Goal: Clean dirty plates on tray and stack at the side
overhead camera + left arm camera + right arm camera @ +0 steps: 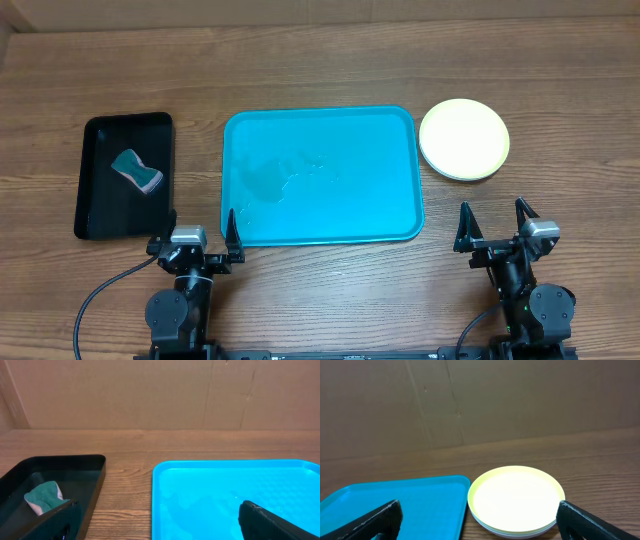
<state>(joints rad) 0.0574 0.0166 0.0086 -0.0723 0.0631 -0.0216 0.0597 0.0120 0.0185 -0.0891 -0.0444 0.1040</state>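
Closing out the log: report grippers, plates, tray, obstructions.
Left gripper, right gripper open, empty. Plates stacked beside tray, yellow-green on top; none on tray. Sponge in black tray, nothing blocking.

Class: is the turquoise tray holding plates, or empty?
Empty: the tray shows only a puddle on its blue surface; the plates sit stacked beside it.

One turquoise tray (320, 236) lies mid-table. One smaller black tray (98, 205) sits toward the left edge, with a single sponge (137, 172) in it. Toward the right edge is one stack of plates (464, 138), yellow-green on top. A white rim shows beneath, so at least two; I can't count further. Along the near edge are two: left gripper (201, 222), right gripper (492, 210).
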